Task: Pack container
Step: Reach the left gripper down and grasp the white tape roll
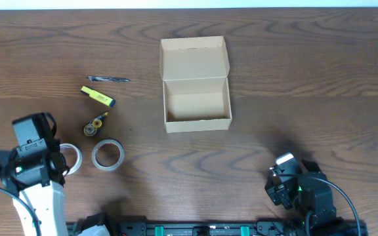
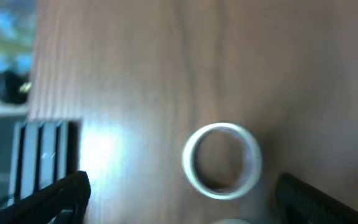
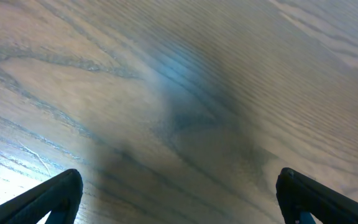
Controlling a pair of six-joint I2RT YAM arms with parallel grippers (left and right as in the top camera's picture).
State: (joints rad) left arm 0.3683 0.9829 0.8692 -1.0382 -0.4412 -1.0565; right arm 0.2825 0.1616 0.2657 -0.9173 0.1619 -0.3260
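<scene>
Your left hand (image 2: pixel 188 200) hangs fingers apart over a tape roll (image 2: pixel 251 160). Your right hand (image 3: pixel 179 194), also apart, holds nothing above the counter (image 3: pixel 179 93). The box (image 1: pixel 198 124) sits open and empty at upper centre, so nothing is packed yet.

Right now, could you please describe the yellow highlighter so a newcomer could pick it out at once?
Start at the open cardboard box; small items lie to its left. The highlighter lies slanted between the thin dark pen, farther from the robot, and a small dark roll, nearer. It alone is a stubby, bright yellow bar; its neighbours are slim and dark, or round.
</scene>
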